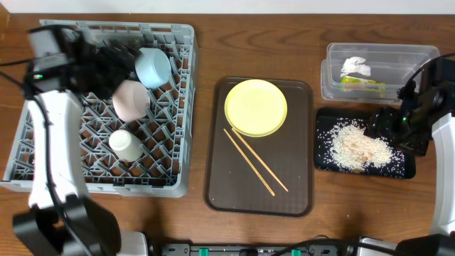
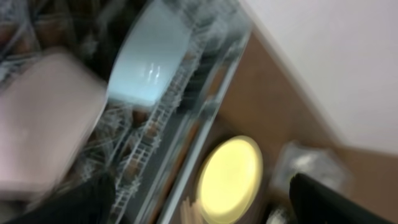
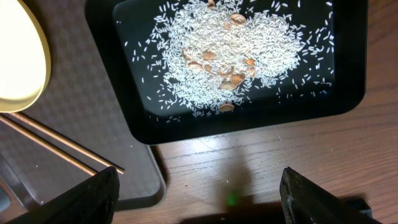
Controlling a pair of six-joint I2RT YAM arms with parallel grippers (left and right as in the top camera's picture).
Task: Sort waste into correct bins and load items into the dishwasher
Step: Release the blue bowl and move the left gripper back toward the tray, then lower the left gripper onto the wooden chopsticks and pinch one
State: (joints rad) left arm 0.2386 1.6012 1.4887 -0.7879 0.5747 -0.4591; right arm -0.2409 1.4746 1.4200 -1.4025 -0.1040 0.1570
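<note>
— How is the left claw (image 2: 199, 186) found?
— Released, with nothing between its fingers. It is held over the grey dish rack (image 1: 160, 183), the pink bowl (image 1: 131, 99) and light blue bowl (image 1: 153, 67) just ahead of it.
— And the right claw (image 3: 200, 186)?
— Spread wide and empty. The rice scraps (image 3: 230, 56) are seen on the black tray (image 3: 124, 93) just ahead of it, the yellow plate (image 3: 18, 56) and chopsticks (image 3: 62, 146) to its left.

Blue bowl (image 1: 153, 67), pink bowl (image 1: 131, 100), cup (image 1: 126, 145) in grey rack (image 1: 162, 155), plate (image 1: 256, 107) beside chopsticks (image 1: 250, 162), rice (image 1: 359, 146) in black tray (image 1: 402, 169)
</note>
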